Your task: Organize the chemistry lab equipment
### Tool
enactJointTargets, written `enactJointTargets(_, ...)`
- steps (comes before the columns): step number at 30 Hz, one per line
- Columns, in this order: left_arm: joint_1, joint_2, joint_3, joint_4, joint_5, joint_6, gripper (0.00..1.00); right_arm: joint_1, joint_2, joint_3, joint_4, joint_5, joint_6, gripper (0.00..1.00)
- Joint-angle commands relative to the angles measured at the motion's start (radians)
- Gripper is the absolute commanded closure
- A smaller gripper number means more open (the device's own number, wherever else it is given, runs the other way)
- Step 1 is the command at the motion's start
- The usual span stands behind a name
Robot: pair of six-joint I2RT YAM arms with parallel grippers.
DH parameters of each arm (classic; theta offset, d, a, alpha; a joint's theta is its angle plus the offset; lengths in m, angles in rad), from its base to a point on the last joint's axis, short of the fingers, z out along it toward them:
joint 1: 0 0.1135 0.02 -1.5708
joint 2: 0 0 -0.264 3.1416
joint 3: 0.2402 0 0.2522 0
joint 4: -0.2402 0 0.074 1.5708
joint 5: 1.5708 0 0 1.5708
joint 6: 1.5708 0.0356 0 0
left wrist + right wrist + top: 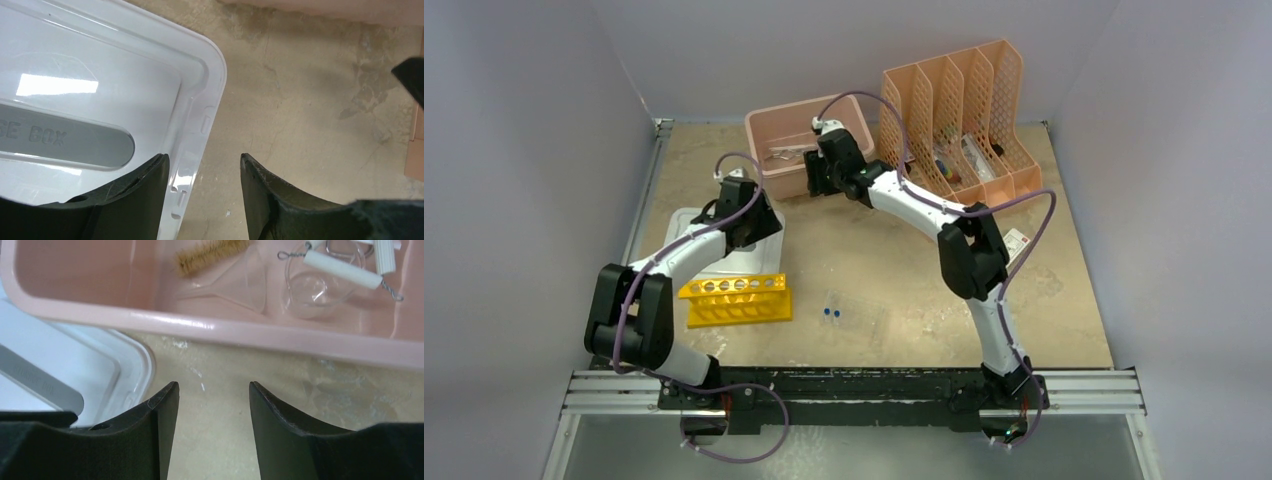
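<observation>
The yellow test-tube rack [734,300] lies on the table in front of the left arm. To its right sits the clear plastic tray [864,318], with two blue-capped vials [829,313] at its left end. A wire triangle [340,270] with white sleeves rests in the pink tub [210,330], beside a clear funnel [235,287], a brush [207,255] and a glass dish [312,290]. My left gripper [203,157] is open and straddles the rim of the white lid [150,70]. My right gripper [213,385] is open over bare table just short of the tub's near wall.
The peach slotted file holder [959,120] stands at the back right, next to the pink tub [769,125]. The white lid [759,262] lies flat between the tub and the yellow rack. Grey walls close in the table on the left, back and right.
</observation>
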Motion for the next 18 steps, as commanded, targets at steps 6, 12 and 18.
enactJointTargets(6, -0.038, 0.050, 0.021, -0.057, -0.009, 0.028, 0.46, -0.006, 0.059, 0.171, 0.022, -0.014, -0.016, 0.44)
enactJointTargets(12, -0.068, 0.135, 0.060, -0.093, -0.013, 0.028, 0.46, -0.007, -0.026, 0.050, 0.050, -0.017, -0.005, 0.44)
enactJointTargets(18, -0.083, 0.193, 0.076, -0.071, 0.030, 0.009, 0.53, -0.033, -0.206, -0.208, 0.111, 0.004, 0.061, 0.45)
